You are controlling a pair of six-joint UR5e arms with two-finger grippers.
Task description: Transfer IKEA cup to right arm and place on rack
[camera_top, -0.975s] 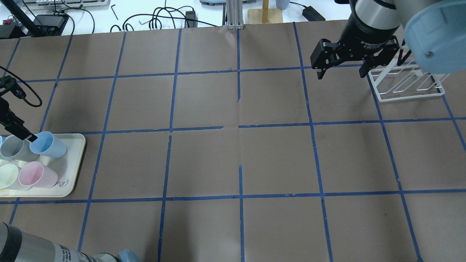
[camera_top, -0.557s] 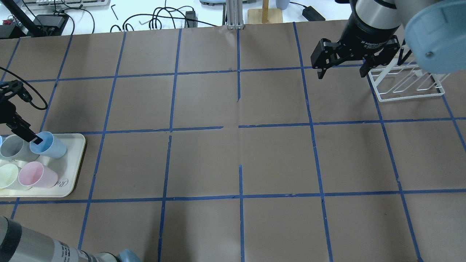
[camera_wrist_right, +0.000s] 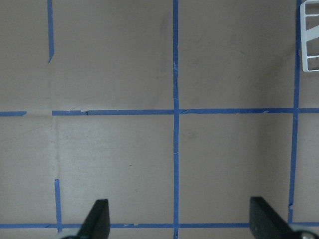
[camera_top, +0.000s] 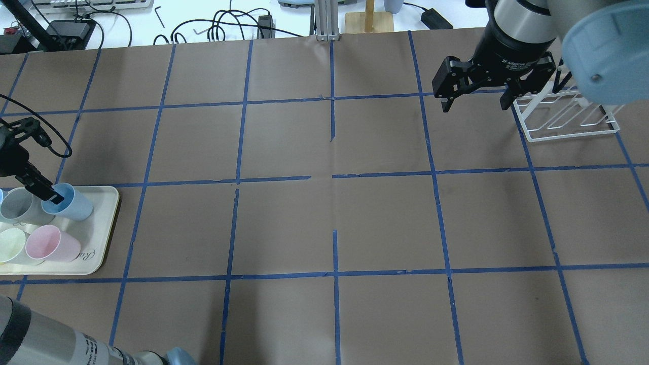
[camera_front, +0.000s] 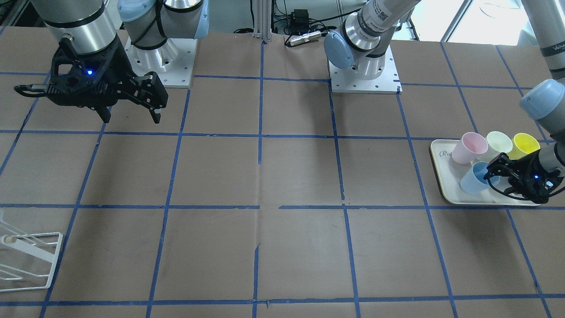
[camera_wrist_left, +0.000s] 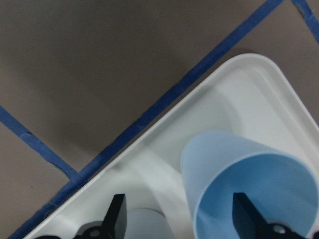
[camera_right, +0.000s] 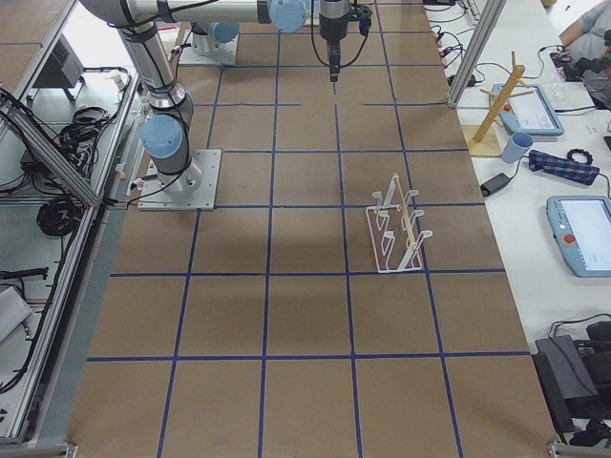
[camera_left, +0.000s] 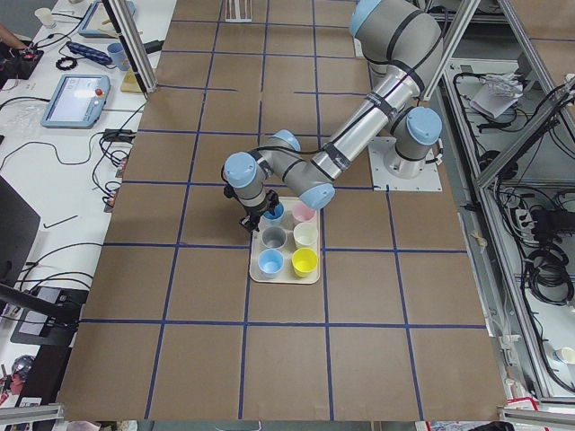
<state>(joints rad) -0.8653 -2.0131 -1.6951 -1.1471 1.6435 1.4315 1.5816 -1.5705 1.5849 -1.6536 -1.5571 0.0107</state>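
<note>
Over at the left edge of the overhead view, the left end effector (camera_top: 48,195) is down at the cream tray (camera_top: 101,238), jaws spread, nothing clamped. The wrist camera gives the detail: one finger (camera_wrist_left: 245,216) dips inside the mouth of the IKEA cup (camera_wrist_left: 234,164), the other finger (camera_wrist_left: 115,214) sits outside its wall, so the rim lies between them. Whether either pad touches the plastic cannot be told. The cup itself is a pale light-blue tumbler, tapered, no handle, mouth up, standing in the tray's corner nearest the middle of the table (camera_top: 334,203), just beside the grey cup (camera_top: 17,205) and with the pink cup (camera_top: 50,246) below it in the frame. Across in the upper right of the overhead view, the right end effector (camera_top: 475,106) hangs above the brown paper with its long black fingers wide apart, gripping nothing. The white wire rack (camera_top: 573,133) stands just to its right, apart from the fingers; in the right wrist view only a corner of it shows at the top right edge.
</note>
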